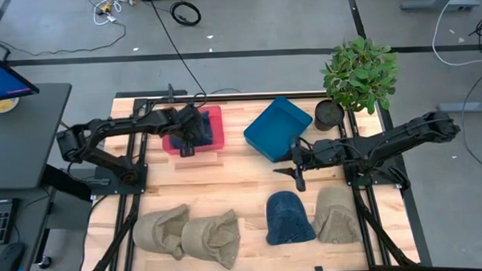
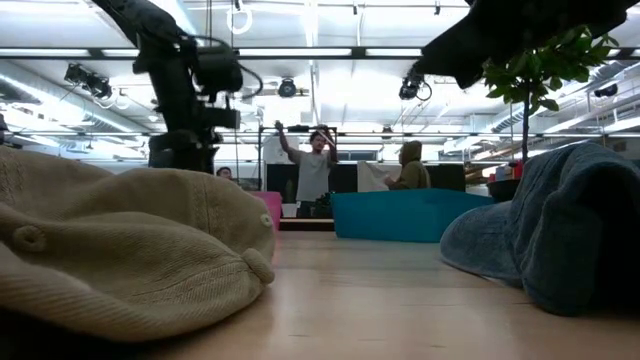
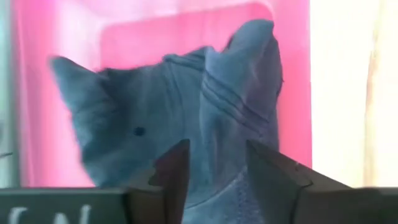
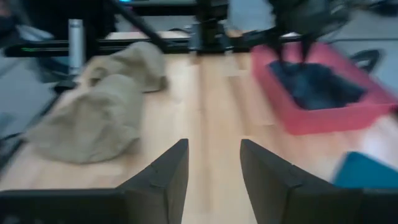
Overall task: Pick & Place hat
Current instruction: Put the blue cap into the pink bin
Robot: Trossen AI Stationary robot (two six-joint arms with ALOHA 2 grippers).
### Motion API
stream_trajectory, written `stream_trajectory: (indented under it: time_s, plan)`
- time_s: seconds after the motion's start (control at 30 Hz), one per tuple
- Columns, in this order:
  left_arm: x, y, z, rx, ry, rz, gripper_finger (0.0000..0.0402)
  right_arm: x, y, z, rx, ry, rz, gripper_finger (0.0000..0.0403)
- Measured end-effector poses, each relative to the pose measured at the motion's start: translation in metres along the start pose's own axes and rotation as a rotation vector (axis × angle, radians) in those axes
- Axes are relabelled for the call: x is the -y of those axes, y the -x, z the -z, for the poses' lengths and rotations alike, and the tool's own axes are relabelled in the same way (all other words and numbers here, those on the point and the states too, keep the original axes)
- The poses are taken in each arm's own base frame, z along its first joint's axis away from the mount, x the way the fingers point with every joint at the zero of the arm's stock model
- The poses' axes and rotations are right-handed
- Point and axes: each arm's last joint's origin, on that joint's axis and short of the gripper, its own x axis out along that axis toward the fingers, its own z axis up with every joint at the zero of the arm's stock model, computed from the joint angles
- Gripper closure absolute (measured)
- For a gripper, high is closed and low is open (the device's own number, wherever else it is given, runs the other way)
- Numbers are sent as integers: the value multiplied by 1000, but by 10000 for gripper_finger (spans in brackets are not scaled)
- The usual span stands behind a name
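Four hats sit along the near table edge: two tan hats (image 1: 188,231) on the left, a blue hat (image 1: 289,217), then a tan hat (image 1: 337,215) on the right.

Right gripper (image 1: 298,175) hovers above bare wood just beyond the blue hat, fingers spread and holding nothing. That hat lies just nearward of its fingertips, long axis running near-to-far, so my call is the right arm is the nearer one for the next pick.

Farther back, the left gripper (image 1: 188,142) is over the red bin (image 1: 214,114). A dark blue hat (image 3: 186,118) lies in that bin directly under the left fingers (image 3: 177,165), which straddle a fold of it, parted, not clamped. The blue bin (image 1: 274,126) sits beside it.
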Motion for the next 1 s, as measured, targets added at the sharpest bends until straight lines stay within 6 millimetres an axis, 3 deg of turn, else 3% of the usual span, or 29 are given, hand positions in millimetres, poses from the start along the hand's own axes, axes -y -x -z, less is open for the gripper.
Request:
stream_trajectory:
  time_s: [0.23, 0.43, 0.73, 1.0]
  plan:
    - [3, 44, -19, 122, -32, -121, 197, -27, -10, -12, -97, -51, -138, 252]
    - [4, 71, -39, 321, 84, -154, 193, -62, -41, -16, -444, -70, -145, 252]
    - [17, 77, -51, 430, 61, -105, 193, -107, -63, 10, -884, -240, -111, 252]
    - [30, 80, -55, 451, 55, -65, 193, -119, -63, 33, -963, -167, 58, 252]
